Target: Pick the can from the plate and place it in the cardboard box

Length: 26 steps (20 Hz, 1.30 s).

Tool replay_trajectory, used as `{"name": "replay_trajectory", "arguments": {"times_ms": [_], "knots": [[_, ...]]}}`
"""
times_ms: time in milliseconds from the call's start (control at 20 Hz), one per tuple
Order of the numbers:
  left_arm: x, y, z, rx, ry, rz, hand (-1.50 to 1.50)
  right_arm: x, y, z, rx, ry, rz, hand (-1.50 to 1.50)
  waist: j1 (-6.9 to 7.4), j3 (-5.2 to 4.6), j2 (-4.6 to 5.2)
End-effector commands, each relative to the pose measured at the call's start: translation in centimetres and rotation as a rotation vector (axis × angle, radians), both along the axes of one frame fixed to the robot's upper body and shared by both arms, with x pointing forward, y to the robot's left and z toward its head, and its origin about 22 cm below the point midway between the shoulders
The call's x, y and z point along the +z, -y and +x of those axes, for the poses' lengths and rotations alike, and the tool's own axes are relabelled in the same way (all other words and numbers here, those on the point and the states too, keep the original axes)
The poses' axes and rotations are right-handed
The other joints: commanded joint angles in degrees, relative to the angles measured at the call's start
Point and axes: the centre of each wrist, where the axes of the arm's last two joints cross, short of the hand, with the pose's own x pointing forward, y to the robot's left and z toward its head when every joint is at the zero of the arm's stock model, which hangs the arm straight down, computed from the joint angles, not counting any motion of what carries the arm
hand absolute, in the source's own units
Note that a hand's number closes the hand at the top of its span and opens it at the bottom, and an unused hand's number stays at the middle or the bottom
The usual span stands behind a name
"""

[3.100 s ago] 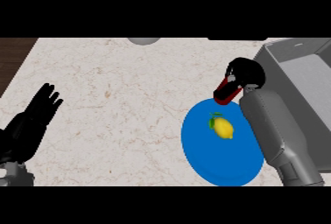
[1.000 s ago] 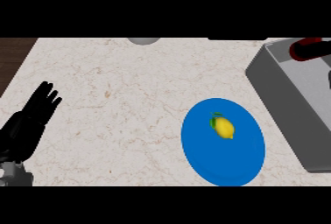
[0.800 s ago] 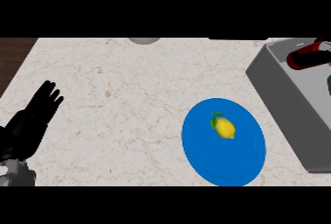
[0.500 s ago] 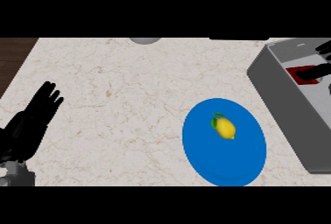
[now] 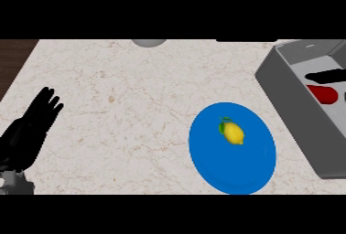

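Here's the pale speckled stone counter (image 5: 135,100), and the action is over on the right. The red can (image 5: 325,93) sits down inside the grey open-topped box (image 5: 290,107), near the box's far end, well apart from the round blue plate (image 5: 233,176). Only a black sliver of the right hand (image 5: 328,76) shows, stretched across the box just above the can at the view's right edge. Whether that hand is clasping the can or is clear of it, I cannot tell. On the plate lies a yellow lemon (image 5: 233,133) with a green leaf, a little above centre. The left hand (image 5: 28,132) rests open at the left edge, fingers straight and slightly spread, holding nothing. A grey rounded object (image 5: 148,42) peeks in at the counter's far edge.
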Motion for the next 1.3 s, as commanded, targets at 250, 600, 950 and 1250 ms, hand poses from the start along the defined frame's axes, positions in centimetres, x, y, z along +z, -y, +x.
{"name": "replay_trajectory", "arguments": {"times_ms": [250,600,950,1250], "knots": [[-1.3,-0.7,-1.0,-0.002,-0.021,0.006,0.00,1.8,4.8,-2.8,-0.116,0.384,0.267,-1.50,-0.59,-0.05,-0.13],[-0.9,-0.8,0.2,0.019,-0.004,-0.012,0.00,1.5,9.5,-8.1,-0.169,0.429,0.315,-1.50,-1.03,-0.12,-0.27],[-0.1,0.3,-0.2,0.003,-0.005,0.001,0.00,2.5,13.9,-13.1,-0.095,0.415,0.324,-1.50,-0.53,-0.09,-0.16],[-0.6,2.3,-0.2,-0.001,-0.001,-0.001,0.00,3.8,15.0,-15.3,-0.079,0.398,0.315,-1.50,-0.58,-0.11,-0.21]]}}
